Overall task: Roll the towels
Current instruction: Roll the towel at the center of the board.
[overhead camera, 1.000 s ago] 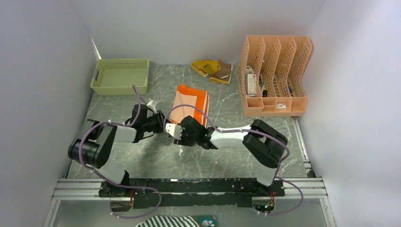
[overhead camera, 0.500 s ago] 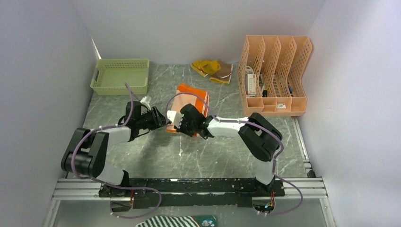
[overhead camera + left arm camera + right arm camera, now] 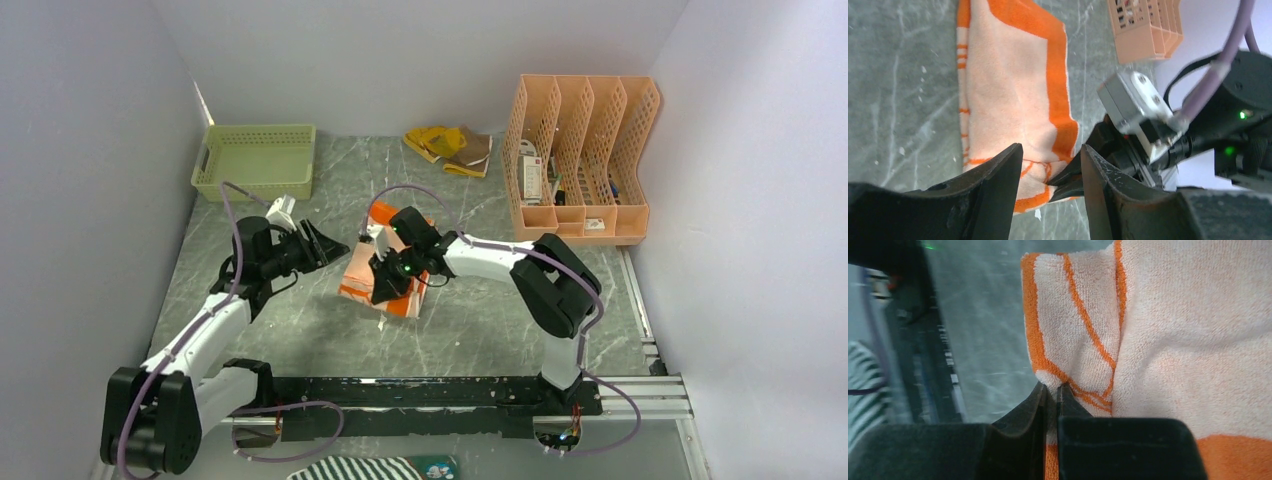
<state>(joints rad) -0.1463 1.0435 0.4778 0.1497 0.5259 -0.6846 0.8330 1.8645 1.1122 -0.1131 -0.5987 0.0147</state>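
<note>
Your left gripper (image 3: 330,245) stands wide open and empty, just beside the orange towel (image 3: 356,280) at mid-table. That towel lies loosely folded and is not yet a roll, so I judge you're at the very start of it. Your right gripper (image 3: 1053,390) is clamped tight on the middle of the towel's near edge, with a cream fold pinched between its jaws. At the back, the yellow towel (image 3: 446,143) sits crumpled and unrolled — both are left to do.

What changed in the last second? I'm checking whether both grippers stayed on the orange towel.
The right gripper, shut on the orange towel, pulled it toward the arm bases. The left gripper drew away leftward and is open. The yellow towel, green basket and peach organizer stayed put.
</note>
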